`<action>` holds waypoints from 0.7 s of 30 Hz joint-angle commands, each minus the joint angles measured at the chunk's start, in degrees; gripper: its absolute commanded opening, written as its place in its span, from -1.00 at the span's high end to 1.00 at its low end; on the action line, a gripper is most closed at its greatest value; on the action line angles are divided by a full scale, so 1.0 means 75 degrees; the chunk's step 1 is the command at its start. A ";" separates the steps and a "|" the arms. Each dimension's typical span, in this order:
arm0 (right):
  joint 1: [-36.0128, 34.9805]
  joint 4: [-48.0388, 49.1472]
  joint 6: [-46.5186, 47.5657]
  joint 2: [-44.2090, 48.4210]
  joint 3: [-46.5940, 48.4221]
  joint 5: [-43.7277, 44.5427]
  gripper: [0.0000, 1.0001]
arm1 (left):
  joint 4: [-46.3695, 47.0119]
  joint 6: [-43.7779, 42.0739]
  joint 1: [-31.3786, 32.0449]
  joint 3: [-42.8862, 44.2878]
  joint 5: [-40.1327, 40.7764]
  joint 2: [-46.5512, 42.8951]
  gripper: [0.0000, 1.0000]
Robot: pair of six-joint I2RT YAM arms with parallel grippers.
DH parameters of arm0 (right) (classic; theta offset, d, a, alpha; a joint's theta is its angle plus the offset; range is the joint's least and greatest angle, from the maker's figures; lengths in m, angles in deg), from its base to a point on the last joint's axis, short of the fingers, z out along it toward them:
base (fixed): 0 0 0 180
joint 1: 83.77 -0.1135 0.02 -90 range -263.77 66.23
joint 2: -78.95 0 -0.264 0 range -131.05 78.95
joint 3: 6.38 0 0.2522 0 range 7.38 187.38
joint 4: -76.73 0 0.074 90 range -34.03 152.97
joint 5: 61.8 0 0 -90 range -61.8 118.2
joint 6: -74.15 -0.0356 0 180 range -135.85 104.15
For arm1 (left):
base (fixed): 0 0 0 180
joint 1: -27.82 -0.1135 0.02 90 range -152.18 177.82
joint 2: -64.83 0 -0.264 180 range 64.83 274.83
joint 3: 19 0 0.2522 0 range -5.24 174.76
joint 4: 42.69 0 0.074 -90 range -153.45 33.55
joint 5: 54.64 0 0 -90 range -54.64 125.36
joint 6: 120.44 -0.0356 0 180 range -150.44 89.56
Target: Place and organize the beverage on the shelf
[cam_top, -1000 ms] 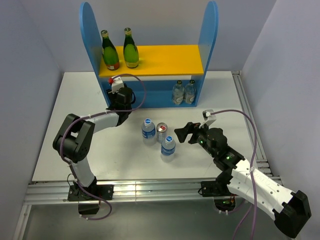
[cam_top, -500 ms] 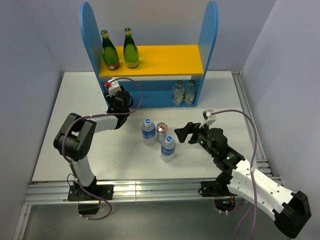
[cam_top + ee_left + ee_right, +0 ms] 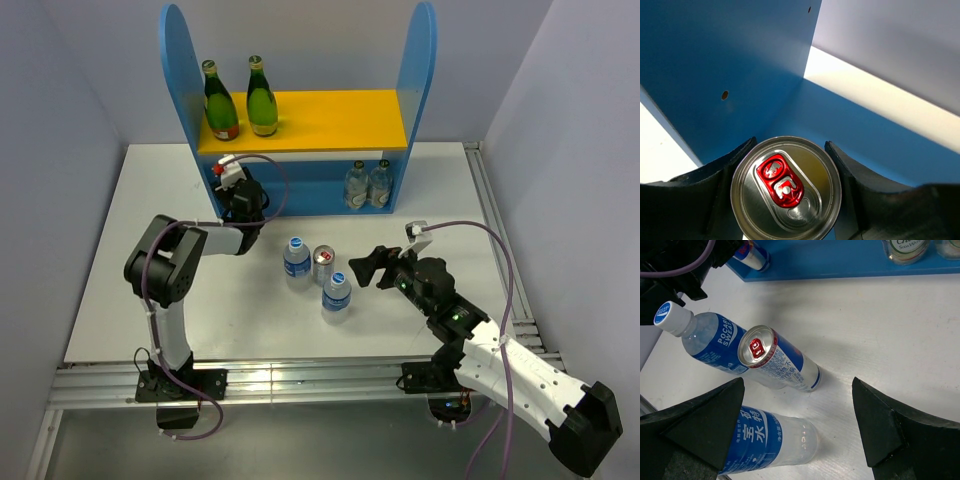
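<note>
Three drinks stand upright on the white table (image 3: 150,290): nearest you a clear blue-capped water bottle (image 3: 337,292), then a second water bottle (image 3: 297,260) and a small silver table can (image 3: 323,262). Your right gripper (image 3: 368,266) hangs just beside them, jaws wide, holding nothing; leave it parked. Farther out, your left gripper (image 3: 788,150) is clamped on a silver red-tabbed can (image 3: 786,187) at the left end of the lower tier of the blue round-sided shelf (image 3: 180,60). Can't tell if its base touches the board. Lower it straight and seat it flat near the back corner. Leave room beside it for the twin, then open and back out level. Two green glass bottles (image 3: 220,105) stand on the yellow-orange upper board (image 3: 330,120).
</note>
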State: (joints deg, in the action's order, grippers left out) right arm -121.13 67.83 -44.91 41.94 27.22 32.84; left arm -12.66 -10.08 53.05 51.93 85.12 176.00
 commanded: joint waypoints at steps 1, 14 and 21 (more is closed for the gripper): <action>-0.0045 0.0383 0.0042 -0.0033 -0.0008 -0.0045 -0.89 | 0.0571 -0.0159 -0.0060 0.0498 -0.0037 0.0246 0.99; -0.0045 0.0360 0.0043 -0.0022 0.0027 -0.0045 -0.90 | -0.0272 -0.0078 -0.0083 0.0968 -0.0107 0.0341 -0.82; -0.0034 0.0359 0.0042 0.0025 0.0004 -0.0068 -0.90 | -0.0436 -0.0066 -0.0083 0.0815 -0.0095 0.0048 -0.99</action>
State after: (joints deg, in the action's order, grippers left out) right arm -121.13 68.09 -44.91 41.59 27.20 32.65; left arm -15.19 -8.90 52.77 55.67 86.17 179.00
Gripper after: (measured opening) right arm 0.951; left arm 0.992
